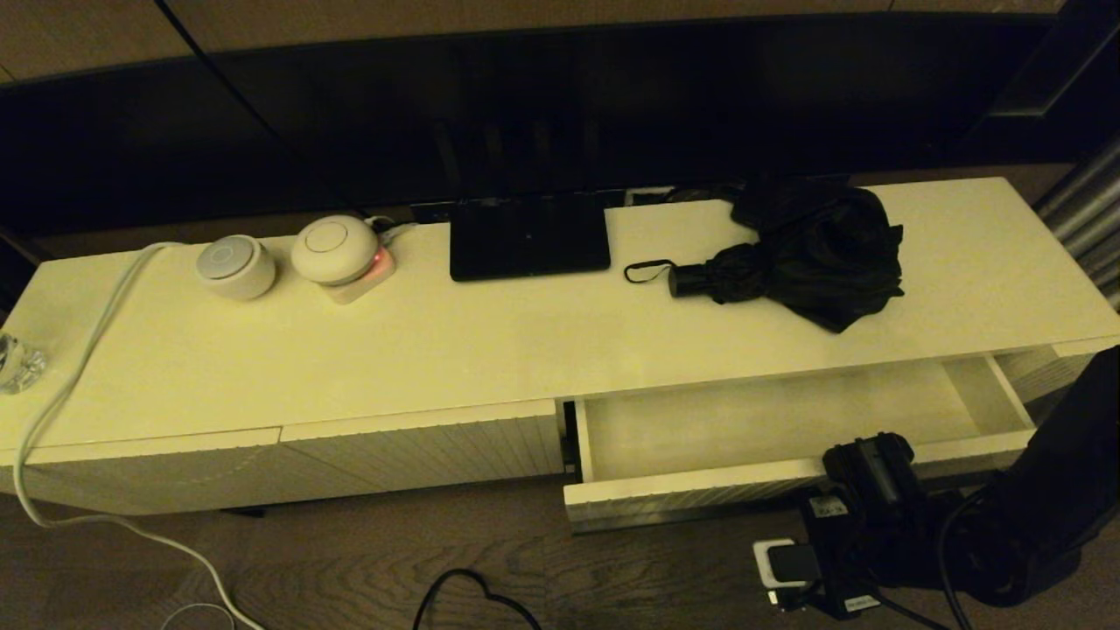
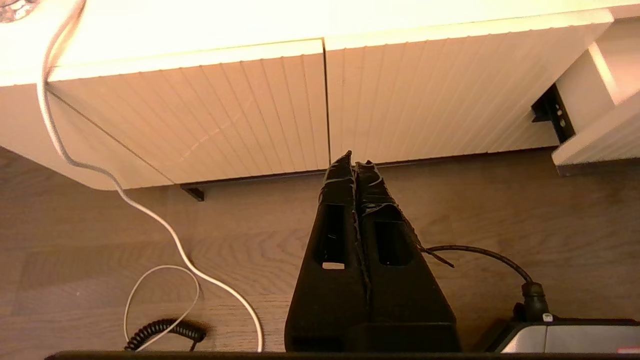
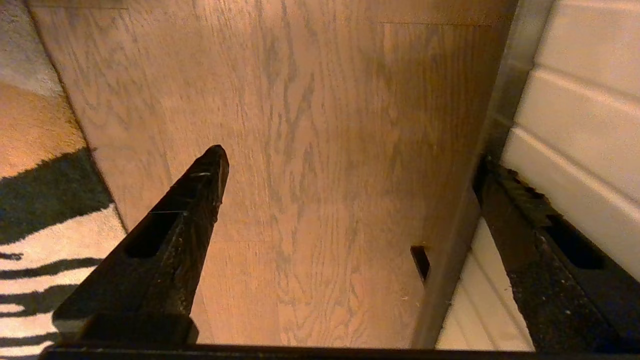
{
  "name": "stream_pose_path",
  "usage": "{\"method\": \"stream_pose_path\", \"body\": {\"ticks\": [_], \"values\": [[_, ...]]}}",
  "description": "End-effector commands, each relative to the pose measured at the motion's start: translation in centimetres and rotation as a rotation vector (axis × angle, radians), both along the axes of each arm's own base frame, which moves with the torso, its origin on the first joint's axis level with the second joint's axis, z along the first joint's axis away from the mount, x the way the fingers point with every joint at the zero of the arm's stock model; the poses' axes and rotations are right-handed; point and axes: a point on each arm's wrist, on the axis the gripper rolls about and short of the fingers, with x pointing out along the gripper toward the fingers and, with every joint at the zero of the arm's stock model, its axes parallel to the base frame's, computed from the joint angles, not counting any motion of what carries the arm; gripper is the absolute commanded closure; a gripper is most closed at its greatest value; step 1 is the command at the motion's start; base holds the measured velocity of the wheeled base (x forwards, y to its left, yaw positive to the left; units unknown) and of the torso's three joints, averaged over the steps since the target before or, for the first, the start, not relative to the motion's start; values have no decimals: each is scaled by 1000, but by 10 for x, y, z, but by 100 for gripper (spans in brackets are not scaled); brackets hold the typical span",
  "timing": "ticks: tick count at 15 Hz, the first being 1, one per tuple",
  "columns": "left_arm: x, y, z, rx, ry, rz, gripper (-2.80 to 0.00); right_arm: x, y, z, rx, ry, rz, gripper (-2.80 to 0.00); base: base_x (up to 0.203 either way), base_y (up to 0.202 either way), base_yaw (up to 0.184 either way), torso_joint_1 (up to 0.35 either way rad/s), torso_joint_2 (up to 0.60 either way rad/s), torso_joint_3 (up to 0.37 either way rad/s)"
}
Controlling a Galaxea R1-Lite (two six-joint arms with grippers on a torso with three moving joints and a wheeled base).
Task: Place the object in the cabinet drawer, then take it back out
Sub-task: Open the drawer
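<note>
The black folding umbrella (image 1: 805, 249) lies on the cabinet top at the right, with its short handle (image 1: 687, 280) and wrist loop (image 1: 647, 271) pointing left. Below it the cream drawer (image 1: 700, 494) is pulled out and holds nothing. My right gripper (image 1: 862, 468) hangs at the drawer's front right, well below the umbrella. The right wrist view has this gripper (image 3: 352, 160) open wide over the wood floor, one finger (image 3: 520, 225) against the ribbed drawer front (image 3: 575, 100). My left gripper (image 2: 352, 157) is shut on nothing and points at the closed ribbed panels (image 2: 240, 115); the head view does not show it.
On the cabinet top stand a flat black screen base (image 1: 529, 236) and two round white devices (image 1: 234, 265) (image 1: 337, 249). A white cable (image 1: 79, 367) runs off the left end to the floor. A striped rug lies on the floor.
</note>
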Motion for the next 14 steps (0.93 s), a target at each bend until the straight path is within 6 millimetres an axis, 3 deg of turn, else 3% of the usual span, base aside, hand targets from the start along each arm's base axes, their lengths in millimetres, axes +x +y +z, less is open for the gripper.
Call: {"method": "stream_pose_path", "body": {"ticks": [1,8,10,11,12,14], "values": [[0,0,0,0,1,1,0,-7,-1,-1,1,-19,8,-280,0,0,0,0,0,0],[0,0,0,0,1,1,0,-15,-1,45,62,-172,6,-280,0,0,0,0,0,0],[0,0,0,0,1,1,0,-24,-4,48,63,-170,4,-280,0,0,0,0,0,0],[0,0,0,0,1,1,0,-30,-5,51,63,-169,3,-116,0,0,0,0,0,0],[0,0,0,0,1,1,0,-37,-7,55,61,-162,2,0,0,0,0,0,0,0],[0,0,0,0,1,1,0,-59,-14,82,72,-189,-4,0,0,0,0,0,0,0]]}}
